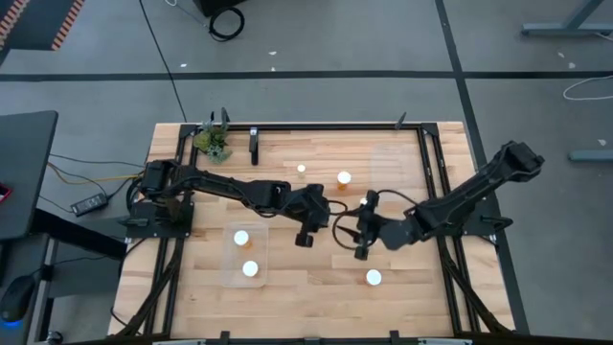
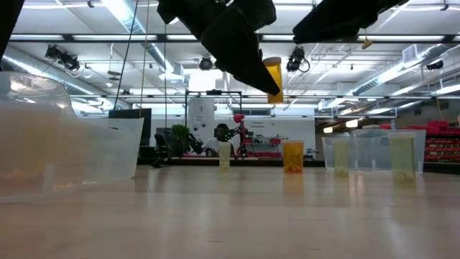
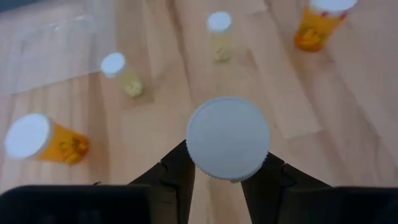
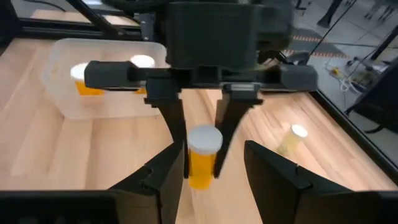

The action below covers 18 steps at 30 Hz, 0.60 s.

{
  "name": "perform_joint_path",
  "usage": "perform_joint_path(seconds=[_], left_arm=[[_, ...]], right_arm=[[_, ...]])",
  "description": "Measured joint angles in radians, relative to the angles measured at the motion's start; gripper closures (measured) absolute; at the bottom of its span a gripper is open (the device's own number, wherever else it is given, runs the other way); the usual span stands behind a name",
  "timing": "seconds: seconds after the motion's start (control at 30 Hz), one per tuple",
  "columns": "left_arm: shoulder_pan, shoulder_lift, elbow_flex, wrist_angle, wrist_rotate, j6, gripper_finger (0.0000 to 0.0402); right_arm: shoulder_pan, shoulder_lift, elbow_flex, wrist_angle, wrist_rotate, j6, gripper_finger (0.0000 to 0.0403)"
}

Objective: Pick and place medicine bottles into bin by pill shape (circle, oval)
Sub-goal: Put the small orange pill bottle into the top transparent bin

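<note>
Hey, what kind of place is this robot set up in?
Most likely a robotics lab or workshop hall: a wooden table with two arms stands on bare concrete floor, and the low view shows long ceiling lights and red shelving.

The high view looks straight down on the whole table [image 1: 402, 278]. The low view sits at tabletop level, facing the room. Each wrist view looks closely past its fingers; both share the held bottle [image 4: 202, 155].

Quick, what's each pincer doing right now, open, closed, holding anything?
Left pincer: closed on a small amber plastic bottle with a round white cap, raised mid-table.
Right pincer: open near that bottle, holding nothing.
</note>
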State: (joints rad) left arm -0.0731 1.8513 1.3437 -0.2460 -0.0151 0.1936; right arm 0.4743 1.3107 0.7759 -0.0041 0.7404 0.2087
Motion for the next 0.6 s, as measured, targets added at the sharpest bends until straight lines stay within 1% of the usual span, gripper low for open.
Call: perform_joint_path(seconds=[0.1,0.27,0.4,0.53,0.6], left_arm=[[0.000,0.000,0.000,0.029,0.020,-0.003,0.0281],[0.005,-0.002,0.000,0.032,0.022,-0.018,0.0286],[0.005,-0.008,0.000,0.051,0.022,-0.018,0.0288],[0.004,-0.033,0.001,0.031,0.022,-0.009,0.0285],[0.004,-0.053,0.000,0.034,0.022,-0.002,0.0284]], right_arm=[[0.008,0.031,0.000,0.026,0.029,0.025,0.0228],[0.024,0.028,0.000,0.035,0.101,0.059,0.0228],[0.040,0.023,0.000,0.052,0.112,0.047,0.0228],[0.104,-0.030,-0.001,0.050,0.164,0.003,0.0228],[0.133,-0.066,0.000,0.034,0.173,-0.011,0.0228]])
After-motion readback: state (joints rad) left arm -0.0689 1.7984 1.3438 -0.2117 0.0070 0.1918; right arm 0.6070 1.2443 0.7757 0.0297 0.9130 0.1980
